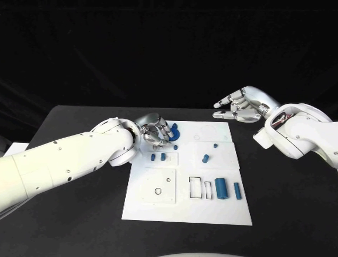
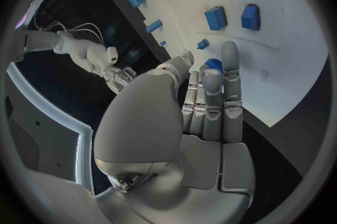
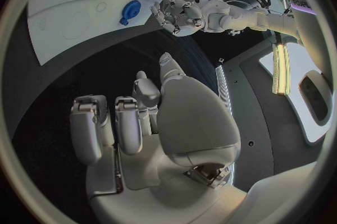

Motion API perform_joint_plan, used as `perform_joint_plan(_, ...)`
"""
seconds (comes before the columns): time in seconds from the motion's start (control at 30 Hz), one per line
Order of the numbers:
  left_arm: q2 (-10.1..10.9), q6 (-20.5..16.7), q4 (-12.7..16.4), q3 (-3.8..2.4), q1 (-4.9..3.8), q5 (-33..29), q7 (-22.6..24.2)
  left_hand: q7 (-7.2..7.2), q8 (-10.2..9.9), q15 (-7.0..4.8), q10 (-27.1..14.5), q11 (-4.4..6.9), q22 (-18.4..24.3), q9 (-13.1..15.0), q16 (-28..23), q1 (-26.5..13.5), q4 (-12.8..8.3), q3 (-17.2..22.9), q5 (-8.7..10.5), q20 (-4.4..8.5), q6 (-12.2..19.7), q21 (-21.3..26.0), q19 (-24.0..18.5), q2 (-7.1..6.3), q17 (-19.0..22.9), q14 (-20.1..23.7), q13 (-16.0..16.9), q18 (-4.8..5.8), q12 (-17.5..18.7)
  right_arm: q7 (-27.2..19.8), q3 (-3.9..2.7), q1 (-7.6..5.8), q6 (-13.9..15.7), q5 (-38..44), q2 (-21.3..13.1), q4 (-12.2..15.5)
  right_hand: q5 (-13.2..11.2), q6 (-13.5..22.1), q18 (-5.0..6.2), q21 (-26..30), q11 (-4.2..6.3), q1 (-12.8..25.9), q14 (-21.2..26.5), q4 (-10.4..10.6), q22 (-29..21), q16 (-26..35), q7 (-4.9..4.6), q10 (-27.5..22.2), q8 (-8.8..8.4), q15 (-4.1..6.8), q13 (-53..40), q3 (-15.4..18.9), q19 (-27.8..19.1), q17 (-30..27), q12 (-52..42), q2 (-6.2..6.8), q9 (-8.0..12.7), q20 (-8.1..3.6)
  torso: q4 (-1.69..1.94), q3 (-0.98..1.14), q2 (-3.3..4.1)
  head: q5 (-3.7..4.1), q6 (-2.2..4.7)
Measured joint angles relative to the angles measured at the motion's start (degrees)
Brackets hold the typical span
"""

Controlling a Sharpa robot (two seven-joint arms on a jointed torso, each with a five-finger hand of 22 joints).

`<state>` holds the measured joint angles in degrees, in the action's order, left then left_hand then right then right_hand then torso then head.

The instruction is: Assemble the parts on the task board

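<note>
the left hand (image 1: 158,131) sits left of frame centre over the task board's (image 1: 186,211) upper left corner, fingers part open above a curved blue part (image 1: 174,131). the right hand (image 1: 242,106), upper right off the board, hangs curled and empty. more blue parts (image 1: 221,187) lie lower right of centre.
</note>
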<state>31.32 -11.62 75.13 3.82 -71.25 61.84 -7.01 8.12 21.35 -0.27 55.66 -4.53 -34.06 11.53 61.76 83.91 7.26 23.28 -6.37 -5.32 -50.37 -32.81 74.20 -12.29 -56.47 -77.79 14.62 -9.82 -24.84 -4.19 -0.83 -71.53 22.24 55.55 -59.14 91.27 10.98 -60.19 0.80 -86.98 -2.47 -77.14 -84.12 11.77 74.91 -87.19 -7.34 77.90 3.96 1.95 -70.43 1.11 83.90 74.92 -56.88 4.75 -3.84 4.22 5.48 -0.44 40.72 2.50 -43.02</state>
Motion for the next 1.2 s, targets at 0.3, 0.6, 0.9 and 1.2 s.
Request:
perform_joint_plan(0.3, -3.29, -0.43, -2.84, 0.25, 0.53, 11.98, 1.7, -0.66, -4.51, -0.24, 2.97, 0.37, -24.59, -3.33, 19.45, -1.93, -0.24, 0.69, 0.0, 0.54, -4.11, -26.23, 9.46, -1.12, -18.36, -5.98, -5.1, 3.11, 3.23, 0.0, 0.0, 0.06, -0.01, -0.03, 0.14, -0.03, 0.0, 0.0, 0.0, 0.0, 0.0, 0.0, 0.0, 0.0, -0.01, 0.0, 0.0, 0.0, 0.0, 0.0, 0.0, 0.0, 0.0, 0.0, 0.0, 0.0, 0.0, 0.0, -0.07, 0.0, 0.05, 0.4, 0.19)
perform_joint_plan(0.6, -5.38, -0.19, -4.37, 0.3, 0.6, 17.31, 1.47, -1.06, -5.29, -0.44, 4.37, 0.77, -29.1, -4.0, 20.15, -2.06, -0.61, 1.38, 0.0, 0.83, -5.53, -30.87, 9.75, -0.99, -18.49, -6.18, -6.54, 3.11, 4.17, 0.0, 0.02, 0.1, -0.04, -0.05, 0.2, 0.01, 0.23, 0.0, 0.0, 0.0, 0.0, 0.0, 0.0, -0.15, 0.04, 0.0, 0.0, 0.0, 0.0, 0.0, 0.06, 0.15, 0.0, -0.01, 0.0, 0.0, 0.0, 0.0, -0.03, 0.03, 0.05, 0.66, 0.05)
perform_joint_plan(0.9, -6.41, 1.61, -5.5, 0.31, 0.63, 19.63, -0.04, -1.08, -5.64, -0.64, 4.55, 0.95, -27.84, -4.17, 19.89, -2.06, -0.67, 1.75, 0.0, 0.83, -5.93, -29.9, 9.75, -0.99, -18.48, -6.37, -7.06, 3.11, 4.67, 0.0, 0.02, 0.1, -0.06, -0.06, 0.2, 0.07, 0.23, 0.0, 0.0, 0.0, 0.0, 0.0, 0.0, -0.15, 0.03, 0.0, 0.0, 0.0, 0.0, 0.0, 0.06, 0.15, 0.0, -0.01, 0.0, 0.0, 0.0, 0.0, 0.04, 0.06, -0.04, 0.79, -0.07)
perform_joint_plan(1.2, -7.27, 4.2, -6.29, 0.34, 0.71, 20.65, -1.49, -0.97, -5.87, -0.65, 4.88, 0.86, -27.4, -4.26, 19.89, -2.29, -0.78, 1.86, 0.0, 0.83, -6.04, -29.53, 9.74, -0.76, -18.47, -6.38, -7.31, 3.11, 4.91, -0.01, 0.02, 0.1, -0.08, -0.07, 0.21, 0.09, 0.23, 0.0, 0.0, 0.0, 0.0, 0.0, 0.0, -0.16, 0.03, 0.0, 0.0, 0.0, 0.0, 0.0, 0.06, 0.15, 0.0, 0.03, 0.0, 0.0, 0.0, 0.0, 0.03, 0.03, -0.05, 0.79, -0.16)
